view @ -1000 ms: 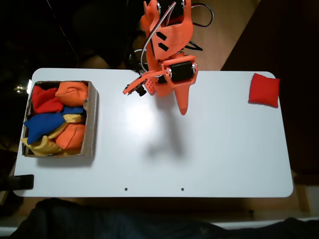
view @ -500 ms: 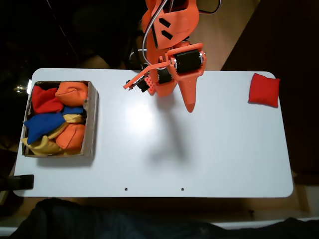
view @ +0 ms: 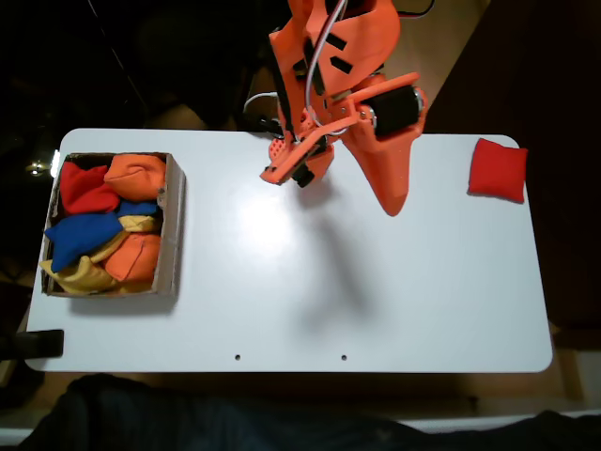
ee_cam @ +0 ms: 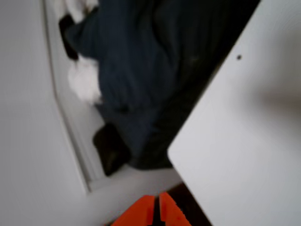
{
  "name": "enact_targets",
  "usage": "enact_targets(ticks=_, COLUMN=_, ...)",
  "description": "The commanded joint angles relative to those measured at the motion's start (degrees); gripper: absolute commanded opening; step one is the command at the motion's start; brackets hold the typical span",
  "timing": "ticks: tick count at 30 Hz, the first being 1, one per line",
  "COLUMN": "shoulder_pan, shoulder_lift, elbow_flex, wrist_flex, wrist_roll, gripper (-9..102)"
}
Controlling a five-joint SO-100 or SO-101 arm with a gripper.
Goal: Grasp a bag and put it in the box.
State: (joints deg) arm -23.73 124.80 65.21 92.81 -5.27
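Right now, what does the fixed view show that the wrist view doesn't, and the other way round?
The fixed view alone shows the red bag lying at the table's right end, and the cardboard box at the left end holding orange, red, blue and yellow bean bags. The wrist view shows more of the dark fabric beyond the table's edge. Both show the white table and the orange claw, whose tips meet in the wrist view.

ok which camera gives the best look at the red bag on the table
The fixed view. The red bag lies whole and unobstructed near the white table's right edge there, far from the box. The wrist view faces the table's edge and dark cloth beyond, giving nothing of the bag.
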Motion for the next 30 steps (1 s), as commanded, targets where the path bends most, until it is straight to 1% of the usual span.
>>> enact_targets(ticks=1, shoulder_pan=-1.93, shoulder_lift=-1.41, elbow_flex=-2.90, wrist_flex=-1.49, wrist_roll=-2.29, gripper=1)
enact_targets(ticks=21, shoulder_pan=-13.27, shoulder_lift=-15.38, elbow_flex=-8.17, wrist_flex=-5.71, wrist_roll=-14.41, gripper=1)
enact_targets(ticks=30, shoulder_pan=-16.88, shoulder_lift=-20.21, elbow_flex=-8.26, wrist_flex=-8.17, wrist_roll=-17.05, gripper=1)
